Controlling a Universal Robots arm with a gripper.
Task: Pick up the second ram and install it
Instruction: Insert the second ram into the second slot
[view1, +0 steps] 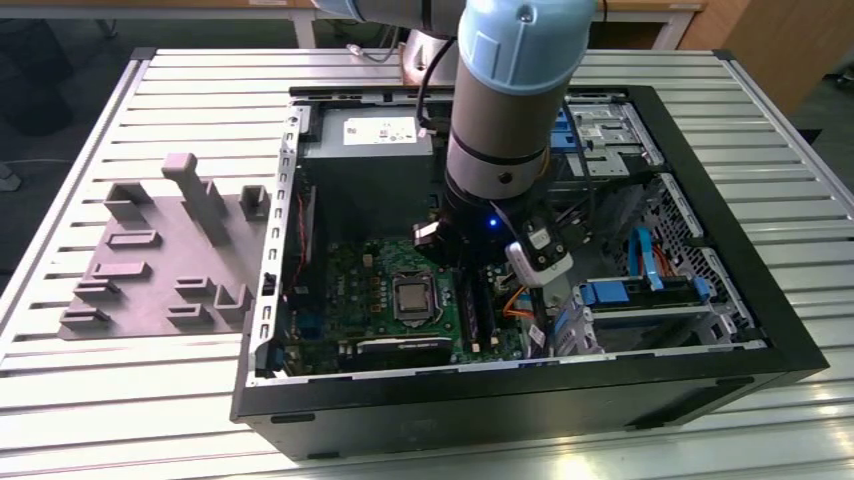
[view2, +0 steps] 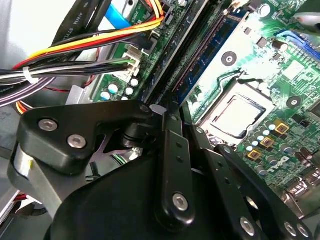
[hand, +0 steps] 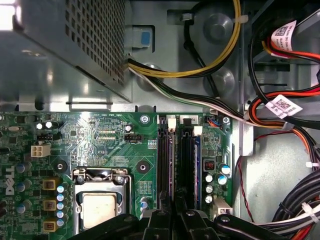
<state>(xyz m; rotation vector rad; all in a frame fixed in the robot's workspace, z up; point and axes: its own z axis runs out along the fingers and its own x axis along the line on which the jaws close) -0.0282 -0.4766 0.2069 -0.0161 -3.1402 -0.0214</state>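
An open desktop computer case (view1: 747, 330) lies on its side on a slatted metal table (view1: 134, 400), with a robot arm (view1: 514, 100) reaching straight down into it. On the exterior view's left, a gray plastic fixture (view1: 147, 265) with upright blocks sits on the table just beside the case. The arm's gripper (view1: 467, 262) is low over the green motherboard (view1: 360, 275), above the memory slots that run next to the square silver processor (view1: 411, 298). In the first wrist view the black linkages of the gripper (hand: 175, 220) straddle these slots (hand: 167, 165), and a thin dark board stands on edge in the slot line directly ahead of the fingers; this looks like the second ram (hand: 196, 165), sitting in or at its slot, though whether it is fully seated cannot be told. In the second wrist view the same strip (view2: 200, 60) runs away from the gripper (view2: 175, 150) along the slots. The finger links sit close together, but the tips are hidden, so it cannot be told whether they are clamping the strip. Bundles of yellow, orange and black cables (hand: 280, 125) lie beside the motherboard, near the perforated power supply (hand: 65, 50).
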